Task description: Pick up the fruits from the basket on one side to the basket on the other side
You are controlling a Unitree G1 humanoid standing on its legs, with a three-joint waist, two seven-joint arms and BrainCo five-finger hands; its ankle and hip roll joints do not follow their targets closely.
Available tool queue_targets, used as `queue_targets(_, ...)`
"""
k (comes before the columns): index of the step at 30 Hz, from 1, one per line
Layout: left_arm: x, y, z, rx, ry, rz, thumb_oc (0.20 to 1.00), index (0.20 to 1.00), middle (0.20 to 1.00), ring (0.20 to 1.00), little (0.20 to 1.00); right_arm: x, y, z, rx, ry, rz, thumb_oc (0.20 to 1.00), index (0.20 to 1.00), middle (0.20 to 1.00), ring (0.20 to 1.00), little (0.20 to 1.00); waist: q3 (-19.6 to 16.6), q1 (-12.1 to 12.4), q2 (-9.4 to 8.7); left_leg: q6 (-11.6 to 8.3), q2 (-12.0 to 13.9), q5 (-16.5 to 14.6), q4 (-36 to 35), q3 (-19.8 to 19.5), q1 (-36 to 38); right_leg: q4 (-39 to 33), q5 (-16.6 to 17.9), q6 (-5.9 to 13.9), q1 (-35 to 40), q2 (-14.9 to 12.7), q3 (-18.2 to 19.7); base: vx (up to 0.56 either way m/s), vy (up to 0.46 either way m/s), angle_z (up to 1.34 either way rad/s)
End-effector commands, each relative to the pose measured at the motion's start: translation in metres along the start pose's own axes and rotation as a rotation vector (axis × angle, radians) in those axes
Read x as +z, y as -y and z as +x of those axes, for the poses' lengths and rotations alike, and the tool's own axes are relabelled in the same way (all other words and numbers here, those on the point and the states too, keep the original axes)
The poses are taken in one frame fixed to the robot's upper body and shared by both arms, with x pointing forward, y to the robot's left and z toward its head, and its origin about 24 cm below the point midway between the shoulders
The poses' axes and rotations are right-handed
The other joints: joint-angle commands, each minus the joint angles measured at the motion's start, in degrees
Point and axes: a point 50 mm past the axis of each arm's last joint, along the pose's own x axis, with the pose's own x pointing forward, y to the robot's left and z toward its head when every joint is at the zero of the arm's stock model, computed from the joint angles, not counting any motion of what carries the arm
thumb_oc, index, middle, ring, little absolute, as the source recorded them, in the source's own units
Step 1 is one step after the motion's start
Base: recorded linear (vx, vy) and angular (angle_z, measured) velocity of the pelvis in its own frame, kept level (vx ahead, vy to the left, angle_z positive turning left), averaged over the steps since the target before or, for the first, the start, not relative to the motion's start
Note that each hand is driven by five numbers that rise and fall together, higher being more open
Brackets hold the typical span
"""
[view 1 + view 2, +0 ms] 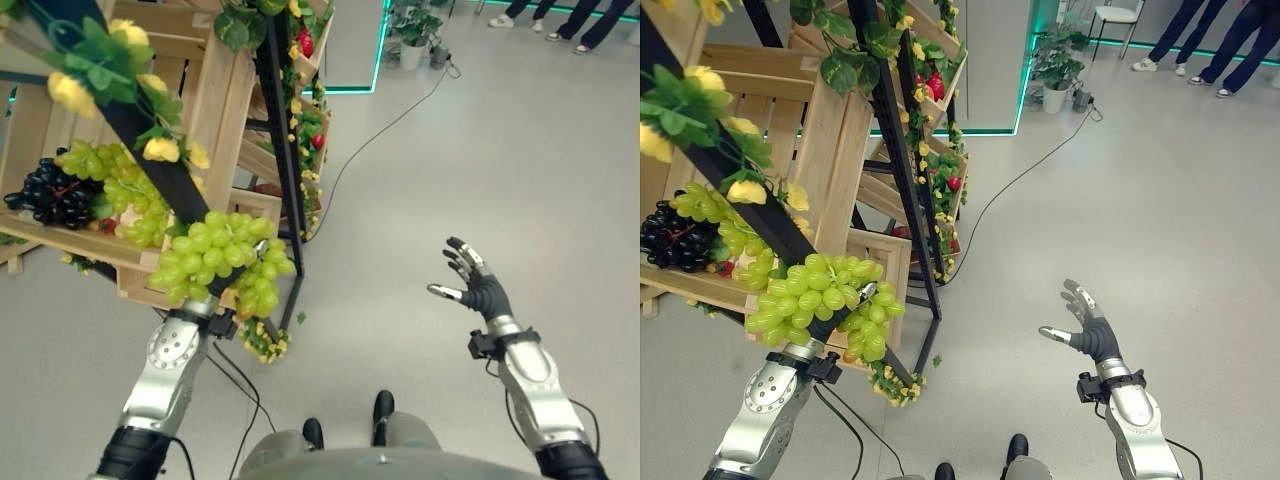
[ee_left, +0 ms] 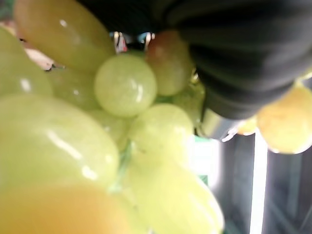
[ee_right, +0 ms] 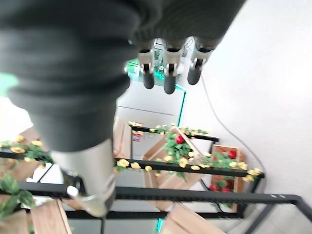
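Head stereo downward; wrist views close-up.

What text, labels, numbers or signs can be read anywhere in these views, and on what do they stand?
None can be read.
Wooden crates: bare wood, no print visible.
Green grape bunch over the left hand: no tag or sticker visible.
Dark grape bunch: no label visible.
Right hand, open over the floor: no markings legible.
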Motion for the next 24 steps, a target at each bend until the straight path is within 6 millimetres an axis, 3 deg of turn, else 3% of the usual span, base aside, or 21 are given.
queue_targets(1,0.028,-0.014,0.0,0.026,0.136,0.042,0.2,0.2,0.2,0.2,0.2,0.019,0.001,0.012,0.003,0.1,-0.01,1.0,1.0,1.0,1.0,1.0,-2.4,2.8,-1.72,-1.64,-2.7,1.0,-1.6,-6.0,-1.6,-5.1,-1.0,3.42,7.8,3.2,4.8,-0.31,-0.206,-0.32)
queue_targets(2,0.027,-0.018,-0.002,0.053,0.133,0.038,0.2,0.2,0.2,0.2,0.2,0.019,0.002,0.013,0.001,0.103,-0.016,1.0,1.0,1.0,1.0,1.0,-3.4,4.3,-2.59,-2.46,-2.4,3.4,-1.4,-6.0,-5.1,-7.0,-2.6,2.66,11.1,6.8,7.9,-0.2,-0.145,-0.38)
queue_targets(3,0.027,-0.018,-0.002,0.053,0.133,0.039,0.2,0.2,0.2,0.2,0.2,0.019,0.002,0.013,0.001,0.103,-0.016,1.0,1.0,1.0,1.0,1.0,-3.5,4.5,-2.63,-2.51,-2.3,3.3,-1.3,-5.9,-5.2,-7.1,-2.5,2.63,11.0,6.8,8.1,-0.28,-0.199,-0.37)
queue_targets(6,0.028,-0.023,-0.005,0.089,0.135,0.035,0.2,0.2,0.2,0.2,0.2,0.021,0.005,0.019,-0.006,0.109,-0.026,1.0,1.0,1.0,1.0,1.0,-3.8,7.5,-3.48,-3.88,-1.2,5.1,0.4,-5.3,-9.5,-17.4,-7.0,-1.1,14.3,6.7,7.4,-0.3,-0.218,-0.39)
queue_targets(7,0.025,-0.026,-0.009,0.122,0.126,0.025,0.2,0.2,0.2,0.2,0.2,0.023,0.006,0.022,-0.008,0.11,-0.043,1.0,1.0,1.0,1.0,1.0,-3.2,9.1,-3.17,-5.73,0.5,7.6,0.8,-4.8,-11.7,-21.6,-7.0,-1.94,14.9,7.4,6.5,-0.43,-0.326,-0.71)
queue_targets(9,0.024,-0.027,-0.01,0.133,0.121,0.017,0.2,0.2,0.2,0.2,0.2,0.024,0.007,0.022,-0.002,0.108,-0.054,1.0,1.0,1.0,1.0,1.0,-2.8,9.3,-2.52,-6.64,1.2,9.0,-0.1,-5.2,-11.7,-21.8,-7.0,-2.51,14.7,8.3,6.4,-0.26,-0.218,-0.54)
queue_targets(11,0.009,-0.023,-0.014,0.141,0.068,-0.033,0.2,0.2,0.2,0.2,0.2,0.019,0.015,0.019,-0.013,0.081,-0.094,1.0,1.0,1.0,1.0,1.0,-1.3,9.1,-1.73,-8.87,2.1,11.7,-0.6,-5.8,-12.6,-24.4,-6.7,-4.08,15.7,9.7,4.9,-0.3,-0.216,-0.07)
queue_targets(12,0.009,-0.023,-0.014,0.141,0.069,-0.034,0.2,0.2,0.2,0.2,0.2,0.019,0.016,0.019,-0.014,0.082,-0.094,1.0,1.0,1.0,1.0,1.0,-1.2,8.9,-1.65,-8.9,2.1,11.6,-0.5,-6.0,-12.6,-24.6,-6.6,-4.09,16.0,9.8,4.7,-0.42,-0.22,0.4)
queue_targets(13,-0.014,-0.022,-0.021,0.207,-0.015,-0.146,0.2,0.2,0.2,0.2,0.2,0.011,0.022,0.013,-0.066,0.051,-0.057,1.0,1.0,1.0,1.0,1.0,-0.1,7.2,-2.81,-9.44,3.6,9.5,3.2,-0.3,-11.4,-25.7,-4.6,-3.79,15.6,8.1,1.9,-0.23,-0.095,0.6)
queue_targets(14,-0.014,-0.022,-0.021,0.207,-0.015,-0.146,0.2,0.2,0.2,0.2,0.2,0.011,0.022,0.013,-0.066,0.052,-0.058,1.0,1.0,1.0,1.0,1.0,-0.2,7.3,-2.7,-9.42,3.7,9.5,3.3,-0.3,-11.6,-25.8,-4.4,-3.83,15.5,8.3,1.9,-0.44,-0.144,1.17)
queue_targets(15,-0.018,-0.032,-0.029,0.274,-0.036,-0.119,0.2,0.2,0.2,0.2,0.2,-0.001,0.025,0.012,-0.076,-0.008,-0.06,1.0,1.0,1.0,1.0,1.0,0.2,8.5,-4.37,-9.35,-0.5,4.4,15.6,-7.2,-10.5,-26.9,-2.4,-4.06,15.1,6.0,1.8,-0.22,-0.048,0.93)
queue_targets(16,-0.018,-0.032,-0.029,0.275,-0.035,-0.118,0.2,0.2,0.2,0.2,0.2,-0.001,0.025,0.012,-0.075,-0.007,-0.06,1.0,1.0,1.0,1.0,1.0,0.2,8.3,-4.26,-9.33,-0.5,4.3,16.1,-7.4,-10.8,-26.9,-2.4,-4.07,15.1,6.2,1.6,-0.3,-0.014,0.36)
queue_targets(17,-0.018,-0.044,-0.034,0.312,-0.045,-0.069,0.2,0.2,0.2,0.2,0.2,-0.002,0.029,0.009,-0.083,-0.022,-0.07,1.0,1.0,1.0,1.0,1.0,-0.5,8.2,-4.2,-9.31,-0.3,2.5,17.6,-10.0,-8.0,-26.6,-2.4,-4.09,15.3,5.6,1.6,-0.1,0.037,-0.29)
queue_targets(18,-0.018,-0.044,-0.034,0.312,-0.045,-0.069,0.2,0.2,0.2,0.2,0.2,-0.002,0.029,0.009,-0.083,-0.022,-0.07,1.0,1.0,1.0,1.0,1.0,-0.5,8.2,-4.27,-9.28,-0.4,2.8,17.3,-10.0,-8.0,-26.7,-2.3,-4.09,15.2,5.5,1.5,-0.12,0.131,-0.19)
queue_targets(19,-0.022,-0.048,-0.034,0.339,-0.056,-0.062,0.2,0.2,0.2,0.2,0.2,-0.003,0.032,0.007,-0.104,-0.022,-0.05,1.0,1.0,1.0,1.0,1.0,-2.4,7.4,-3.37,-9.31,0.7,1.6,9.8,-12.8,-3.1,-26.8,-2.5,-3.48,14.7,5.8,1.7,-0.03,0.093,0.14)
queue_targets(20,-0.022,-0.048,-0.034,0.339,-0.056,-0.063,0.2,0.2,0.2,0.2,0.2,-0.003,0.032,0.007,-0.104,-0.023,-0.05,1.0,1.0,1.0,1.0,1.0,-2.4,7.3,-3.39,-9.32,0.7,1.8,9.2,-12.8,-2.7,-26.8,-2.5,-3.47,14.9,5.7,1.6,-0.02,0.183,0.08)
queue_targets(21,-0.021,-0.047,-0.034,0.341,-0.057,-0.035,0.2,0.2,0.2,0.2,0.2,-0.001,0.034,0.007,-0.122,-0.009,-0.052,1.0,1.0,1.0,1.0,1.0,-3.9,6.3,-2.7,-9.0,1.3,-1.0,4.6,-13.6,-0.4,-26.8,-3.1,-3.02,14.7,5.3,1.4,0.01,0.088,0.04)
queue_targets(24,-0.016,-0.043,-0.022,0.294,-0.037,-0.004,0.2,0.2,0.2,0.2,0.2,-0.005,0.036,0.003,-0.144,-0.019,-0.043,1.0,1.0,1.0,1.0,1.0,-3.6,4.9,-2.33,-9.67,1.4,0.7,2.5,-13.1,-0.7,-26.0,-2.8,-3.12,14.1,4.8,-0.4,-0.06,0.141,0.18)
